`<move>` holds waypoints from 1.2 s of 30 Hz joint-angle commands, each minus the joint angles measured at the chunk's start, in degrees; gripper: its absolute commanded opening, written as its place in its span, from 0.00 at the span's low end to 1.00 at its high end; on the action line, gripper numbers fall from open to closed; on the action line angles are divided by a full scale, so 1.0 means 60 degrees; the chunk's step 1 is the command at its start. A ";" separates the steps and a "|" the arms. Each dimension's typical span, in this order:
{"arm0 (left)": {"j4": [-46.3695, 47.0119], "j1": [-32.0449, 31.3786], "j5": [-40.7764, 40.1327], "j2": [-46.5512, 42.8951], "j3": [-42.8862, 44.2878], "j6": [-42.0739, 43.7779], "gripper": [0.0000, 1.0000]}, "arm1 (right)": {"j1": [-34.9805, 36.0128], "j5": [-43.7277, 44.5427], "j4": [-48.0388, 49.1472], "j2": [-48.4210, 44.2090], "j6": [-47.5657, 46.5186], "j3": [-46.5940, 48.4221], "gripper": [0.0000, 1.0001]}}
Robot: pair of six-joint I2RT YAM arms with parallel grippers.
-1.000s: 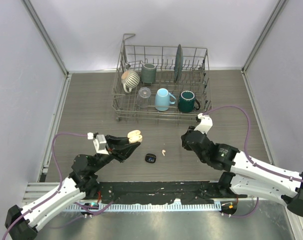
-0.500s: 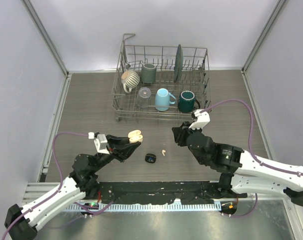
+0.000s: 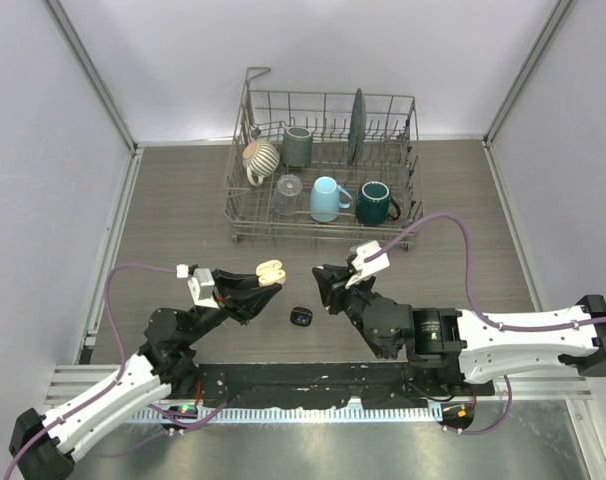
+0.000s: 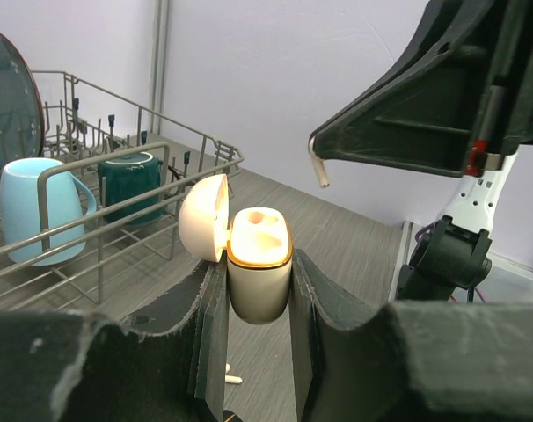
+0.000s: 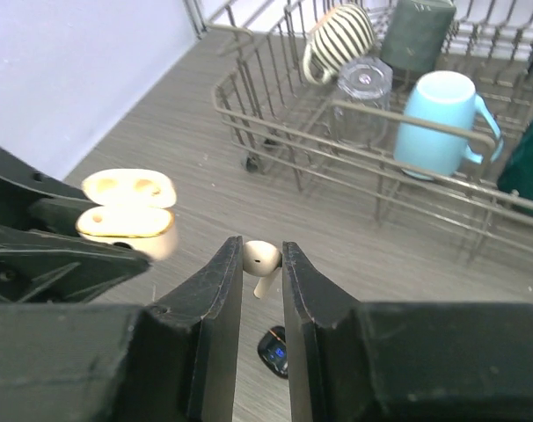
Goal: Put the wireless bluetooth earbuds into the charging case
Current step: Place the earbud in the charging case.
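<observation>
Now | cream earbud (image 5: 260, 260) nipped, seemingly, inside right pincer (image 5: 261, 248) | left pincer (image 4: 257, 266) clamps case (image 4: 259, 237)

A robot lab test cell around me, blank pale lilac panel walls (image 3: 283, 40), aluminium frame posts (image 3: 88, 70), grey wood-look surface (image 3: 183, 200), a wire dish rack (image 3: 328, 232) of mugs (image 3: 326, 198)

I note the left arm reaching from the near-left corner toward mid-counter, with the left gripper (image 3: 267, 276) clamped on the open charging case (image 4: 259, 264). The right arm stretches low along the near edge, pointing leftward. The right gripper (image 3: 326, 280) pinches a pale earbud (image 5: 259, 257) between its fingers.
</observation>
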 commanded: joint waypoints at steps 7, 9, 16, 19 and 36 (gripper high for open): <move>0.0552 -0.0024 0.0523 0.0003 0.0160 0.0173 0.00 | 0.0726 0.0182 0.3563 0.0512 -0.2369 0.0288 0.01; 0.0567 -0.0009 0.0788 0.0018 0.0204 0.0334 0.00 | 0.0740 -0.0242 0.3871 0.0483 -0.2530 0.0157 0.01; 0.0303 -0.0024 0.1097 0.0090 0.0409 0.0994 0.00 | 0.0799 -0.1370 0.4531 0.0366 -0.2867 -0.0093 0.01; 0.0201 -0.0024 0.1112 0.0105 0.0497 0.1214 0.00 | 0.0843 -0.1650 0.4532 0.0453 -0.2969 -0.0107 0.01; 0.0171 -0.0024 0.1302 0.0076 0.0629 0.1112 0.00 | 0.0858 -0.1373 0.5293 0.1362 -0.3702 -0.0093 0.01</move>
